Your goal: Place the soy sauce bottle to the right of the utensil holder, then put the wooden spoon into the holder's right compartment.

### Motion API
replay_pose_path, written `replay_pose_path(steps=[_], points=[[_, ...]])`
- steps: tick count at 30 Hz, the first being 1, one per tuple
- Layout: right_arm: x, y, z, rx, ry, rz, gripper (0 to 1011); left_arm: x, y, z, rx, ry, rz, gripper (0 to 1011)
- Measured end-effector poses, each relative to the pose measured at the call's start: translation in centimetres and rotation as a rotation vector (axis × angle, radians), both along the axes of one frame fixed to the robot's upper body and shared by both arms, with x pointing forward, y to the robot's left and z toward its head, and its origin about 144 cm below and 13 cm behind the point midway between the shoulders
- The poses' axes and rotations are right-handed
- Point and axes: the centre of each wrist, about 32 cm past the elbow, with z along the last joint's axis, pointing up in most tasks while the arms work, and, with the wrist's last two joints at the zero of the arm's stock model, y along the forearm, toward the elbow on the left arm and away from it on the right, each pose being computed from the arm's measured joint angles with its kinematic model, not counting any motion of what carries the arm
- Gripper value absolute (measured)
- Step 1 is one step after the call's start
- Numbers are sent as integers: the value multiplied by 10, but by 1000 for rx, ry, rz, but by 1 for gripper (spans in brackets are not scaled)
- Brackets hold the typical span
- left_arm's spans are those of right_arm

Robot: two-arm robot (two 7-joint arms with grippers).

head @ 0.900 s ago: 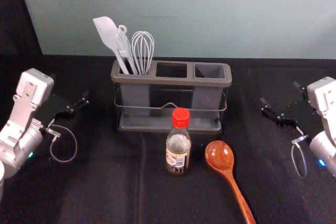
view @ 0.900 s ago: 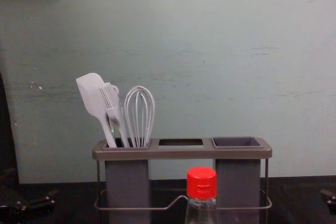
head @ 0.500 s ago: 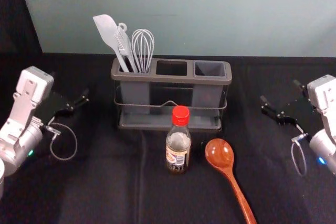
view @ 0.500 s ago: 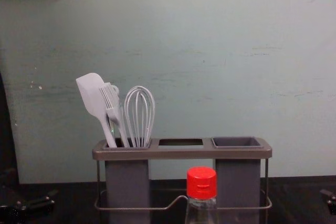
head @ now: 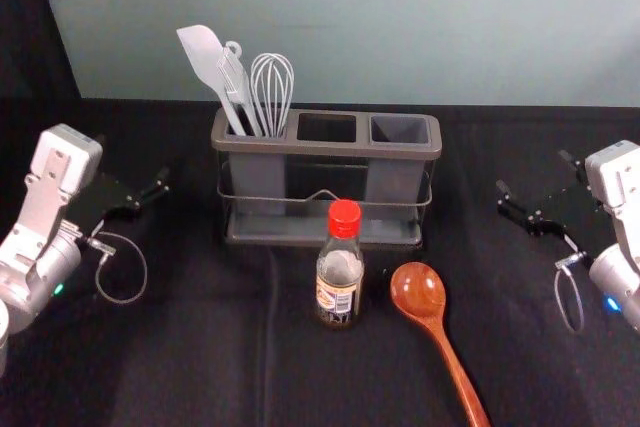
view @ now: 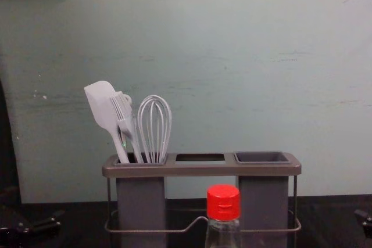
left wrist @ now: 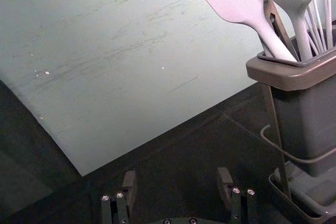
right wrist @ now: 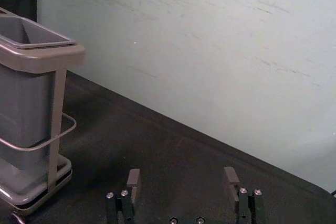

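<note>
My right pincer, wide and empty, is right of the grey plastic utensil holder. Leftward from it lie the brown wooden spoon, flat on the worktop, and, beyond, the red-capped clear soy sauce bottle, upright before the holder. My left pincer, equally wide and empty, is parked left of the holder. Neither placement is done; bottle first, then spoon, are left.

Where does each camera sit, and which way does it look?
Head: looks forward and down at holder, bottle, spoon; left hand and right hand show.
Chest: lower, looks forward at holder; both hands at the edges.
Left wrist: looks past its open hand to holder and wall.
Right wrist: likewise, past its open hand.
Head and chest share the bottle.
</note>
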Motion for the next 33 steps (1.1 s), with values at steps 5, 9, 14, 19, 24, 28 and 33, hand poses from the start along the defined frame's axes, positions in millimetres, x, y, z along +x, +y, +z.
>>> replay_pose_path(steps=[5,9,14,19,24,28,33], points=[[0,0,0,0,0,0,1002,0,0,0,0,0,0,1005],[0,0,0,0,0,0,1003,0,0,0,0,0,0,1005],[-5,0,9,10,-43,22,1003,0,0,0,0,0,0,1005],[-20,-2,19,22,-83,43,1003,0,0,0,0,0,0,1005],[-38,-5,29,47,-107,63,1003,0,0,0,0,0,0,1005],[-59,-11,36,98,-111,93,1003,0,0,0,0,0,0,1005],[-81,-19,41,163,-105,134,1003,0,0,0,0,0,0,1005]])
